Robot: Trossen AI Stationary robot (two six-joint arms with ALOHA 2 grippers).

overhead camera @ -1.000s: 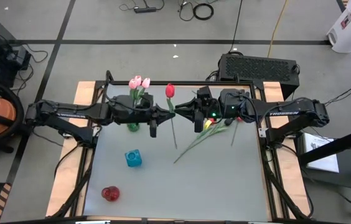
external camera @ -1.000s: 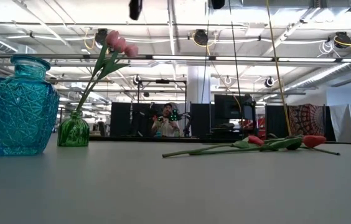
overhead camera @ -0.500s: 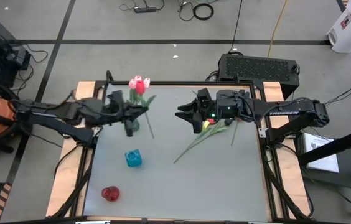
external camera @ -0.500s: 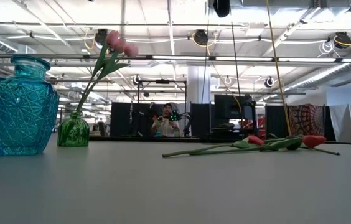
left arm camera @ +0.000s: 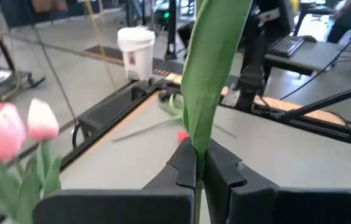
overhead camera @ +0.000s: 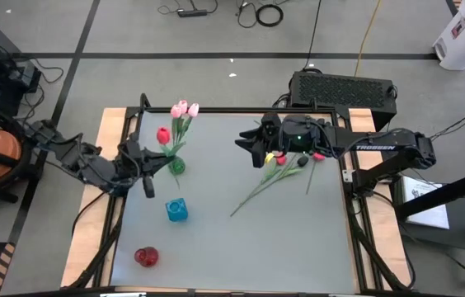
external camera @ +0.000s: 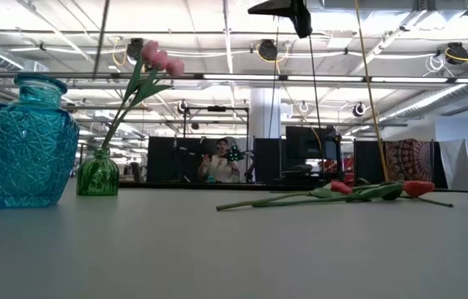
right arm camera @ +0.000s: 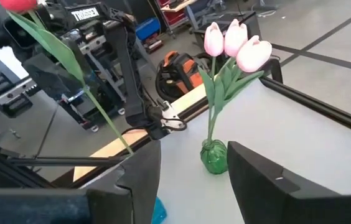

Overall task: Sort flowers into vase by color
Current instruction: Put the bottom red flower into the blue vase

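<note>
One red tulip with a long green stem [overhead camera: 162, 136] sits clamped in my left tool [overhead camera: 148, 171], carried toward the vases; right tool [overhead camera: 251, 149] hovers empty, jaws spread, over the loose flowers [overhead camera: 270, 176].

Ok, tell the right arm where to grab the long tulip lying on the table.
Take the long tulip on its bare stem, below the leaves, where it runs clear of the other flowers. It lies flat on the table, so bring the right gripper straight down with open jaws set across the stem.
</note>
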